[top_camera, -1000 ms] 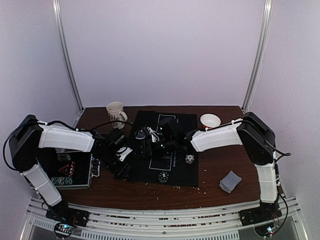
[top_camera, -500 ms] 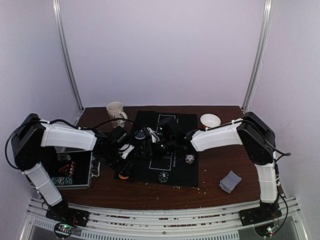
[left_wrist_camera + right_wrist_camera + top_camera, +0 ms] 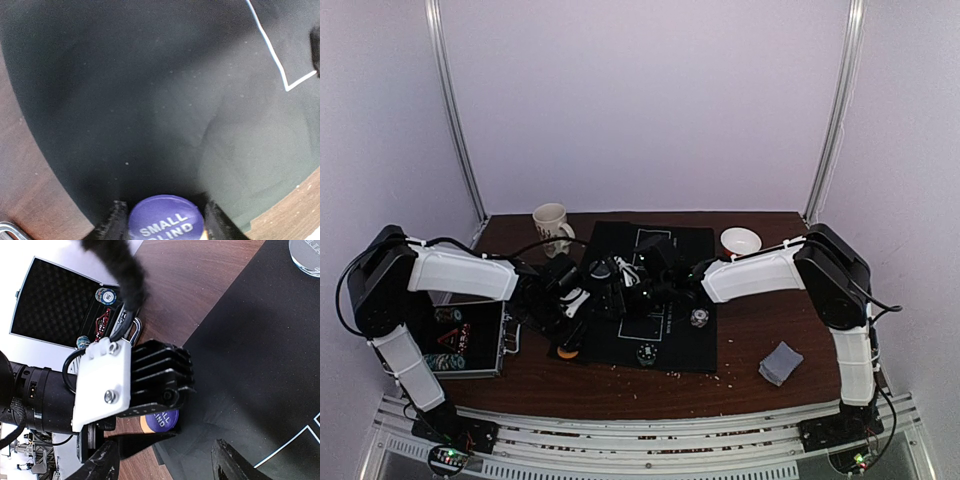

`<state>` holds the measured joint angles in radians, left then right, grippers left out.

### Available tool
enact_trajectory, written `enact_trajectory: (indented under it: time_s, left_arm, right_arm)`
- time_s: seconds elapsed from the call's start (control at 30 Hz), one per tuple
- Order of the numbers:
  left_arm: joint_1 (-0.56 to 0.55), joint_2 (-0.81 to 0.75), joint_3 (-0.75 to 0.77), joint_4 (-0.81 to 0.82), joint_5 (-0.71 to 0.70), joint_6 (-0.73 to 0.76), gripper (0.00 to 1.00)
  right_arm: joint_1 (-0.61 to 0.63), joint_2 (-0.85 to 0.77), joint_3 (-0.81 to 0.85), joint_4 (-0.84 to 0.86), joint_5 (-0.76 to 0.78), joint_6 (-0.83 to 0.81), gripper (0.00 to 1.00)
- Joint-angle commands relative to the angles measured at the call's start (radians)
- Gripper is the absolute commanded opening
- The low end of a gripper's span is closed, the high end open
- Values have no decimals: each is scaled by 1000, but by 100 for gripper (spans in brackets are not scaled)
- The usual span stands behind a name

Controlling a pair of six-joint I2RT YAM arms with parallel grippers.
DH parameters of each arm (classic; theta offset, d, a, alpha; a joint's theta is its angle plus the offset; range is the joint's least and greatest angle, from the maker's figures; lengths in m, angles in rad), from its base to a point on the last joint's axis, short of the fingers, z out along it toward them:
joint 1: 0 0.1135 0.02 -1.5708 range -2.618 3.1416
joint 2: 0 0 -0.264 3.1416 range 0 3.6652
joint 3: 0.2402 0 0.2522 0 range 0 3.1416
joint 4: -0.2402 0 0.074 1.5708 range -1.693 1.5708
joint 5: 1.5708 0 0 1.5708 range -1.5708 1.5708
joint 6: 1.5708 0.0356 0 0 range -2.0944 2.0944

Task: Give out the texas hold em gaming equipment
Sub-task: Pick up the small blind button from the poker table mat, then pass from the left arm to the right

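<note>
Pale walls enclose a brown worktop (image 3: 760, 320) with a black mat (image 3: 685, 345) at its middle; all positions below are given relative to that mat. Nearest, off its near right corner and well apart from it, lies a stack of grey-backed cards (image 3: 780, 363), judged to be parked until dealing. At the near left corner sits an orange disc (image 3: 567, 350), and just inside the near edge a white-black disc (image 3: 646, 352); both appear already set out. Left of the mat stands an open case (image 3: 460, 340) with chips (image 3: 106, 296) in it, evidently the supply. Over the mat's left portion the left pincer (image 3: 167, 227) has its fingers (image 3: 114, 222) against opposite sides of the rim of a blue small-blind disc (image 3: 166, 223), pinching it face up. That edge grip is judged to allow the disc to be laid flat with the lettering readable. How firm the pinch is cannot be told. Just beyond, over the mat's middle, the right pincer (image 3: 167, 462) hangs spread and holds nothing, apparently kept free and out of the left arm's way. A clear chip (image 3: 698, 318) rests on the mat's right side. Beside the far corners stand a mug (image 3: 552, 225) on the left and a bowl (image 3: 740, 241) on the right, neither part of the task.
</note>
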<state>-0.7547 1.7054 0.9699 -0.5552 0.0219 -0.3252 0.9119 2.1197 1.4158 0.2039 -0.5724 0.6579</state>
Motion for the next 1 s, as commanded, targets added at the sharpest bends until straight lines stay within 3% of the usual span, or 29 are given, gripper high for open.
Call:
enact_trajectory:
  time_s: [0.0,0.23,0.63,0.97]
  left_arm:
    - [0,-2,-7,-25,2,-15,47]
    - [0,-79,-27,20,23,-4,40]
    - [0,-157,-22,74,15,70,39]
    - [-2,-209,50,145,-39,239,39]
  right_arm:
    - [-1,-26,18,-9,11,-13,65]
    - [-6,-46,13,-27,38,-26,66]
    - [-42,-23,27,-9,46,70,65]
    - [-56,54,87,196,-101,263,64]
